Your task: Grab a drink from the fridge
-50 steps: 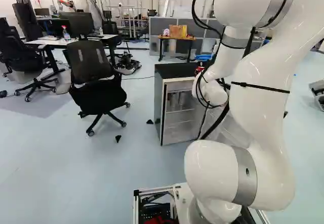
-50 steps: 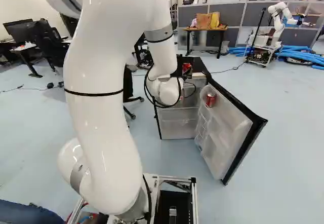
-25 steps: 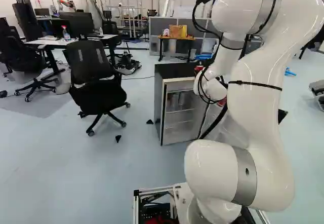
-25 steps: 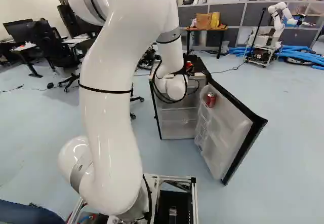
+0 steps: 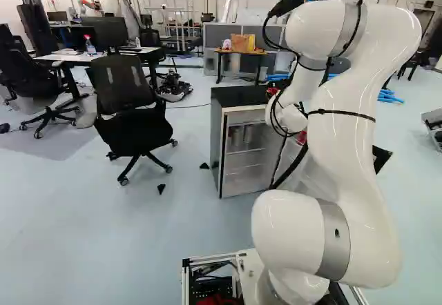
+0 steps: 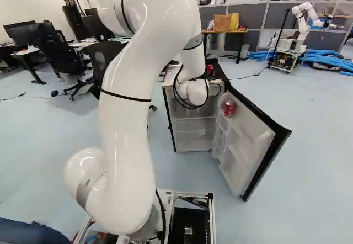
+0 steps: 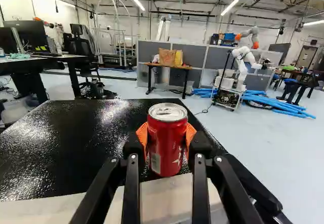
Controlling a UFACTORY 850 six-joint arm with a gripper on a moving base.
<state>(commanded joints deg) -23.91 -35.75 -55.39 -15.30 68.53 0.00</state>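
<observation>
Office chair (image 5: 128,105): to the left of your fridge, apart from it.
Fridge (image 5: 217,146): your landmark, standing open.
Gripper (image 6: 210,72): over the fridge's black top (image 7: 66,148); you have its orange pads (image 7: 143,133) pinching the red can from both sides.
Red can (image 7: 167,143): upright, above the fridge's front edge; you cannot tell whether it touches.
Door (image 6: 242,144): swung out at the fridge's right.
Second can (image 6: 229,109): on the fridge door's inner side.
</observation>
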